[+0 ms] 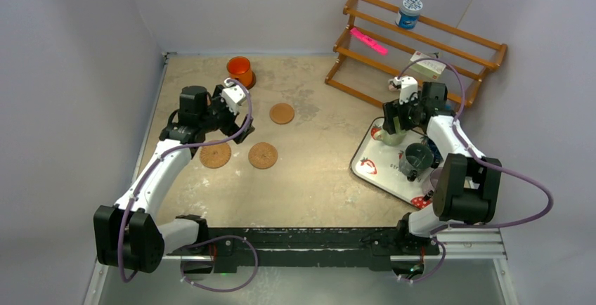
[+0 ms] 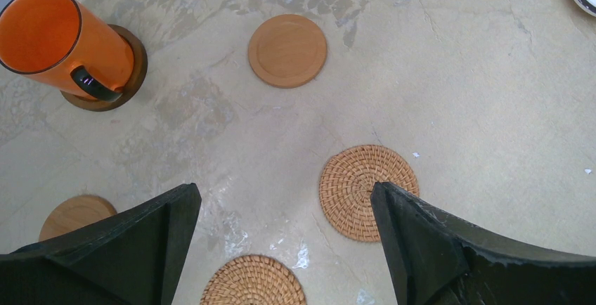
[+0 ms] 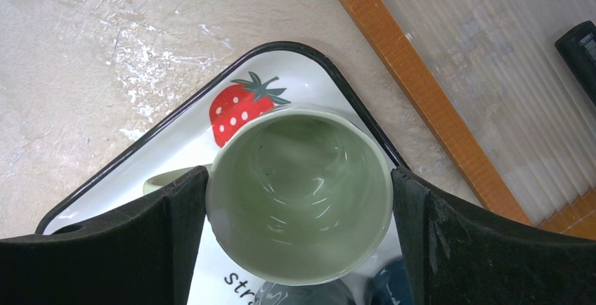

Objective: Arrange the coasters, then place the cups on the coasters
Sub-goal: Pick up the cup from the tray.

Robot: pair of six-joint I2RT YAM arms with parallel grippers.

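The orange cup (image 1: 239,69) (image 2: 56,38) stands on the dark rimmed coaster (image 2: 130,73) at the back left. Other coasters lie bare: a smooth wooden one (image 1: 282,113) (image 2: 287,50), two woven ones (image 1: 215,154) (image 1: 263,155) (image 2: 362,189) (image 2: 253,282), and another smooth one (image 2: 74,213). My left gripper (image 1: 232,98) (image 2: 284,189) hangs open above them, holding nothing. My right gripper (image 1: 395,119) (image 3: 299,171) has a finger against each side of the pale green cup (image 3: 299,199), which stands upright on the strawberry tray (image 3: 140,178). A dark grey-teal cup (image 1: 418,159), a purple-grey cup (image 3: 302,294) and a dark blue cup (image 3: 386,284) sit beside it.
A slatted wooden rack (image 1: 422,45) stands at the back right with a blue-and-white lidded tub (image 1: 409,11) and a pink strip (image 1: 369,40) on it. The rack's orange rail (image 3: 422,94) runs close behind the tray. Grey walls close in the table.
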